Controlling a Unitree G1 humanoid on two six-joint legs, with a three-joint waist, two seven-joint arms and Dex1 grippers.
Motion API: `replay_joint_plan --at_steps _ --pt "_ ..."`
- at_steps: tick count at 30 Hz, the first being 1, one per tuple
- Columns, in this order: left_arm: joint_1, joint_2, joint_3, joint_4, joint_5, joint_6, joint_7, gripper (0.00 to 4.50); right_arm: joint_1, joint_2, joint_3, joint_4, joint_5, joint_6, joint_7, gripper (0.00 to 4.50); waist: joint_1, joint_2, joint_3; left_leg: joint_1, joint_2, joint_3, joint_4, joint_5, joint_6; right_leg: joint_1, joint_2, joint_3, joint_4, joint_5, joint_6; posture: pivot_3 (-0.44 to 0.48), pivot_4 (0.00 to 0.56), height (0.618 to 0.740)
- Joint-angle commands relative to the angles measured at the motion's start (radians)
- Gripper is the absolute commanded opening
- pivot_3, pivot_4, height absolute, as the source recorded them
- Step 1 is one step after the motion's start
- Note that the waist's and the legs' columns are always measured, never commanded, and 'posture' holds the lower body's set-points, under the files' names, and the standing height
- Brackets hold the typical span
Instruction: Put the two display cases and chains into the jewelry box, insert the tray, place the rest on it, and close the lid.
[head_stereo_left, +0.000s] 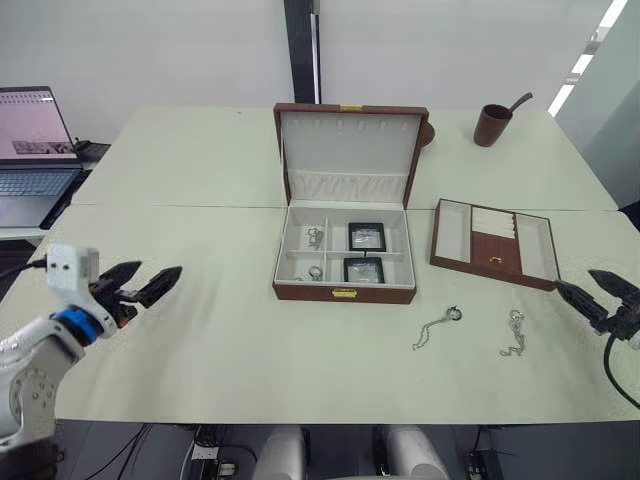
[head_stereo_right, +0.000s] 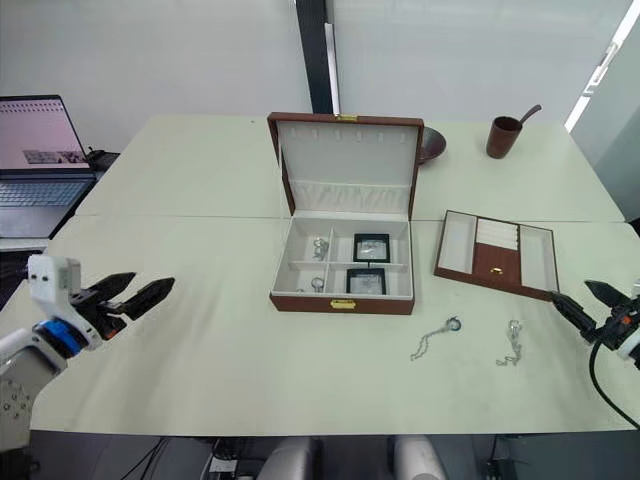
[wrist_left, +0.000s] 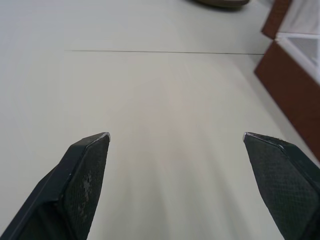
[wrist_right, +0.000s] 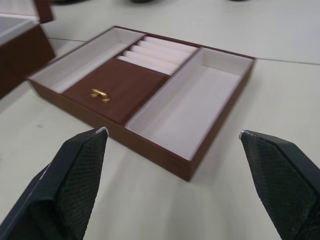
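A laptop (head_stereo_left: 35, 150) sat open at the far left, just off the table's (head_stereo_left: 200, 330) edge. Near it, the left gripper (head_stereo_left: 140, 281) hovered over bare tabletop well to the left of the jewelry box (head_stereo_left: 345, 215), its two black fingers spread apart and holding nothing. The jewelry box stood in the middle of the table with its lid (head_stereo_left: 350, 150) raised upright; in its right-hand compartments lay two display cases (head_stereo_left: 365, 253), one behind the other, and the smaller left compartments held chains (head_stereo_left: 315, 238). In front of the box and to its right, two more necklaces (head_stereo_left: 438, 327) (head_stereo_left: 514, 333) lay loose on the table, near each other but apart. The tray (head_stereo_left: 494, 244) rested flat on the table just right of the box, outside it, a small gold pull (wrist_right: 100, 94) on its brown centre panel. Behind it, near the table's far edge, stood a brown cup (head_stereo_left: 493, 124) with a handle sticking out. At the far right, the right gripper (head_stereo_left: 598, 293) hung low beside the tray's near right corner, fingers wide apart and empty.
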Motion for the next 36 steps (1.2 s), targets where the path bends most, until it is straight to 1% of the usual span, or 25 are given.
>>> replay_joint_plan --at_steps 1,7,10,12,20,31,35,36 --pt "0.012 -0.046 0.092 0.002 0.062 -0.095 0.145 4.43 -0.041 0.022 -0.052 0.084 -0.027 -0.109 -0.08 4.5 0.0 0.0 0.0 0.0 0.0 0.0 0.0 0.0 0.0 0.0 0.0 0.0 0.0 0.0 0.0 0.0 0.15 0.74" --pt "0.06 -0.144 0.122 0.046 0.169 -0.223 0.318 4.43 -0.072 0.071 -0.065 0.203 -0.077 -0.249 -0.217 4.5 0.0 0.0 0.0 0.0 0.0 0.0 0.0 0.0 0.0 0.0 -0.001 0.0 0.0 0.0 0.0 0.0 0.15 0.74" --pt "0.058 -0.174 0.134 0.106 0.211 -0.292 0.397 4.43 -0.095 0.089 -0.074 0.261 -0.091 -0.312 -0.283 4.5 -0.001 0.0 0.0 0.0 -0.001 0.001 0.0 0.0 0.0 0.0 -0.001 0.001 0.0 0.0 0.0 0.0 0.15 0.74" --pt "0.056 -0.187 0.126 0.139 0.231 -0.331 0.423 4.43 -0.1 0.102 -0.07 0.279 -0.096 -0.339 -0.308 4.5 0.0 0.0 0.0 0.001 -0.001 0.001 0.0 0.0 0.0 0.0 0.0 0.001 0.0 0.0 0.0 0.0 0.15 0.74" --pt "0.041 -0.216 0.082 0.162 0.239 -0.374 0.447 4.43 -0.101 0.115 -0.056 0.284 -0.097 -0.354 -0.35 4.5 -0.001 0.0 -0.001 0.001 -0.001 0.001 0.0 0.0 0.0 0.001 -0.001 0.0 0.0 0.0 0.0 0.0 0.15 0.74" --pt "0.044 -0.228 0.06 0.134 0.229 -0.36 0.449 4.43 -0.123 0.099 -0.042 0.309 -0.104 -0.352 -0.342 4.5 -0.001 0.001 -0.001 0.001 -0.001 0.001 0.0 0.0 0.0 0.001 0.0 0.0 0.0 0.0 0.0 0.0 0.15 0.74" --pt "0.047 -0.227 0.033 0.094 0.204 -0.364 0.402 4.43 -0.135 0.088 -0.033 0.298 -0.102 -0.34 -0.322 4.5 -0.001 0.001 -0.001 0.0 -0.001 0.001 0.0 0.0 0.0 0.001 0.0 0.0 0.0 0.0 0.0 0.0 0.15 0.74" --pt "0.043 -0.219 0.02 0.071 0.188 -0.364 0.368 4.43 -0.146 0.071 -0.028 0.298 -0.1 -0.332 -0.296 4.5 -0.001 0.001 -0.001 0.0 -0.001 0.001 0.0 0.0 0.0 0.001 0.0 0.0 0.0 0.0 0.0 0.0 0.15 0.74"
